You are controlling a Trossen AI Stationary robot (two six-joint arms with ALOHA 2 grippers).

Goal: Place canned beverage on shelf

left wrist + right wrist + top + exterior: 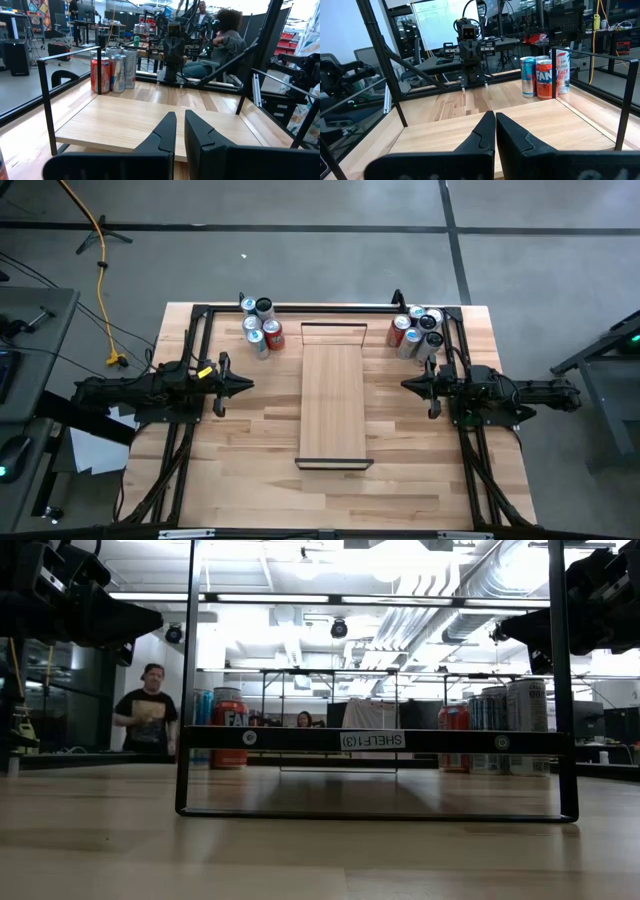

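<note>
Table [250,430]: shelf [333,405] centred, cans [262,326] behind.

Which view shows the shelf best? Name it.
The high view: the whole shelf shows, lying between both can groups. The low view shows only its front frame and edge; each wrist view shows its top from one side.

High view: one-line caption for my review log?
Both arms wait, left gripper and right gripper shut, flanking the bare shelf.
</note>
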